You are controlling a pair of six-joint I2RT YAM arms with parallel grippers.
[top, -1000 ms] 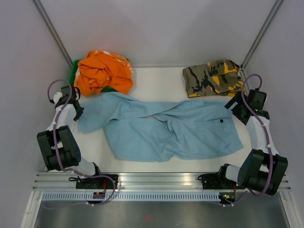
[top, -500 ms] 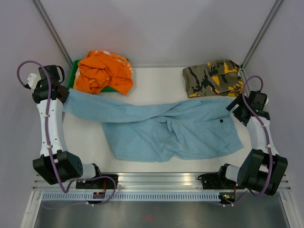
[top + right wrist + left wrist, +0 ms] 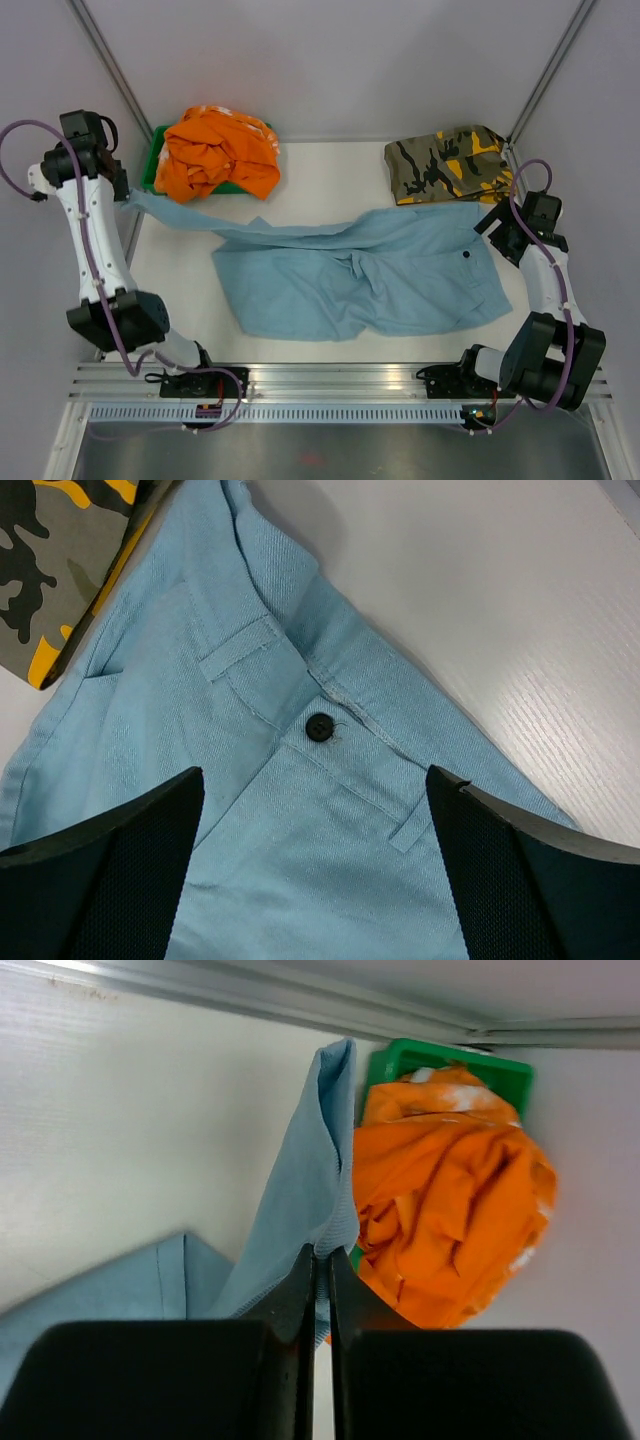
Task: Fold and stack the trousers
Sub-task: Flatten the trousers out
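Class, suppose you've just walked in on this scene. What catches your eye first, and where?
The light blue trousers sprawl across the table, one leg stretched toward the far left corner, where the left gripper has its jaws shut on it. Beside it sits a bright orange garment; a camouflage garment lies far right.

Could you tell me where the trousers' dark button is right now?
In the top view, the button lies on the right end of the trousers, beside the right gripper.
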